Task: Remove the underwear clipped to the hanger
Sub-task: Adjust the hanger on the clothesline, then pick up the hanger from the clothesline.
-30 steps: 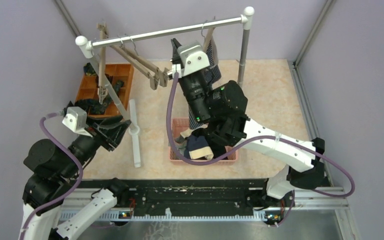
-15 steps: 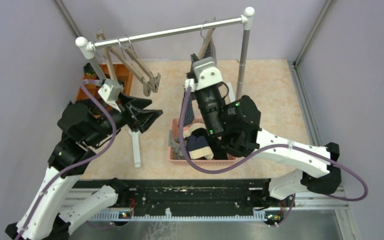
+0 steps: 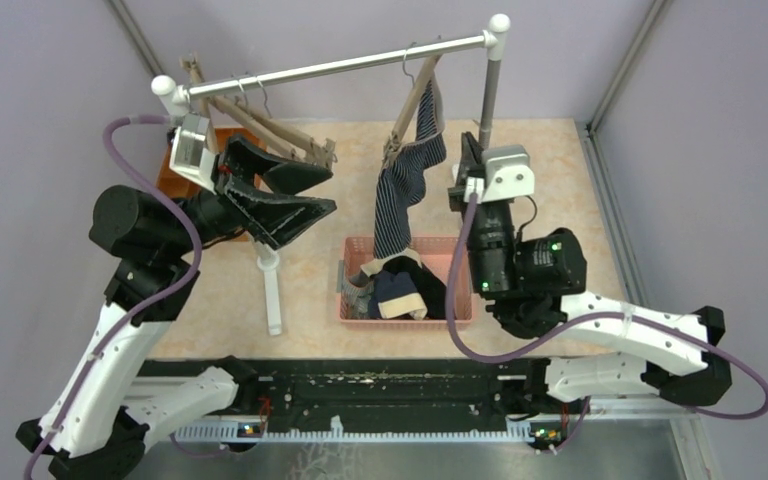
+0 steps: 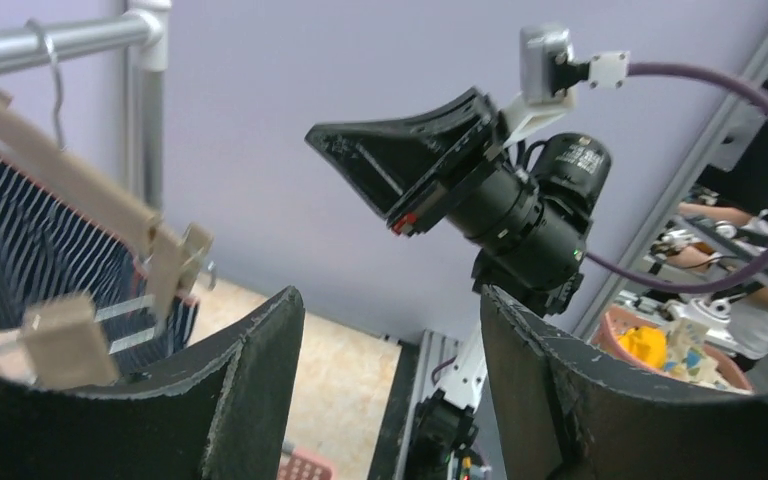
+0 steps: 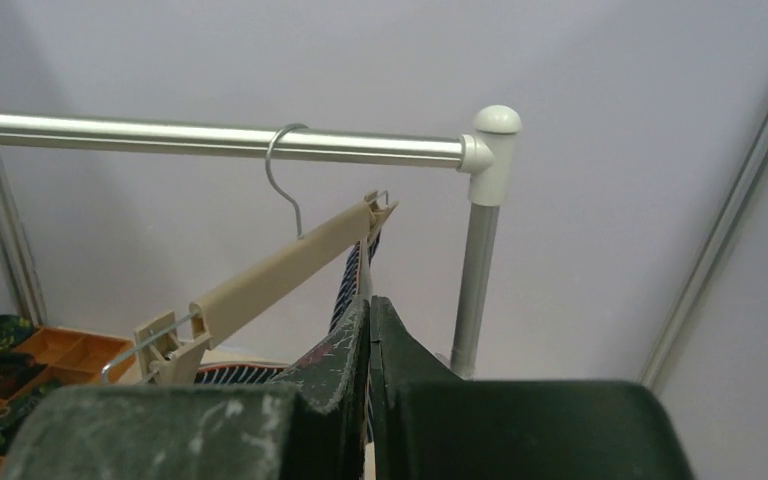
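Note:
The navy underwear with white stripes (image 3: 407,180) hangs from a tilted beige hanger (image 3: 415,95) on the rail, and its lower end reaches the pink basket (image 3: 453,318). It also shows in the left wrist view (image 4: 35,255) and the right wrist view (image 5: 352,275). My right gripper (image 3: 468,146) is shut and empty, just right of the cloth and apart from it; in its own view (image 5: 369,305) the hanger (image 5: 280,265) is ahead. My left gripper (image 3: 330,190) is open and empty beside the bare hangers (image 3: 285,135). Other boxers lie in the basket.
The rail (image 3: 340,65) rests on a grey post (image 3: 487,100) at the right and a white foot (image 3: 273,285) at the left. An orange tray (image 5: 30,365) with dark bundles sits at the back left. Purple walls enclose the space.
My left arm rose from low at the left to the bare hangers, gripper open. My right arm drew back to the right from the striped underwear, which now hangs uncovered.

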Robot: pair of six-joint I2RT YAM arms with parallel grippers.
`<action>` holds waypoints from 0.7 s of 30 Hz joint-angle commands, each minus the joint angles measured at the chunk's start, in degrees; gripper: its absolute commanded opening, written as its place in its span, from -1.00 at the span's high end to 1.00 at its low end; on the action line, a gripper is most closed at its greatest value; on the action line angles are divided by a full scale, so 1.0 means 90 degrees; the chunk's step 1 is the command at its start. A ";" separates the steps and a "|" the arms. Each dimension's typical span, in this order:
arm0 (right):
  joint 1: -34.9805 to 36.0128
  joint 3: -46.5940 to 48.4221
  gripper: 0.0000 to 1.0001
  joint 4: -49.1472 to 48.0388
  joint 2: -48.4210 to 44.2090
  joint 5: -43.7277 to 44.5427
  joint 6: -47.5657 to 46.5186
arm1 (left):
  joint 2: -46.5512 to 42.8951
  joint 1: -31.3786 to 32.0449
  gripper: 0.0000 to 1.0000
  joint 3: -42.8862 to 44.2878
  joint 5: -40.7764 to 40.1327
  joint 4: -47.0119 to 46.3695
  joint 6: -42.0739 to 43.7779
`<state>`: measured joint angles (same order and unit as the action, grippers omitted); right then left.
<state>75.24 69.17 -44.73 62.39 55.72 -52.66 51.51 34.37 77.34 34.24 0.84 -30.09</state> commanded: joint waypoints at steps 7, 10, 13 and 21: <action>0.0048 -0.0411 1.00 0.0475 -0.0741 0.0155 0.0742 | 0.1304 0.0019 -0.40 0.1318 0.0486 -0.0936 -0.0739; 0.0049 -0.0532 1.00 0.0224 -0.0703 0.0262 0.0505 | 0.1811 0.0042 -0.40 0.1757 0.0215 -0.0636 -0.0465; 0.0048 -0.0625 1.00 0.0156 -0.0739 0.0311 0.0458 | 0.2250 0.0220 -0.39 0.2385 -0.0542 0.0201 0.0294; 0.0048 -0.0859 1.00 0.0191 -0.0935 0.0281 0.0539 | 0.3305 0.1329 -0.34 0.3460 -0.3532 0.1936 0.2210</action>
<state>75.26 61.47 -41.12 55.92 58.04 -47.92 78.74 42.33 104.73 18.65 9.96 -20.49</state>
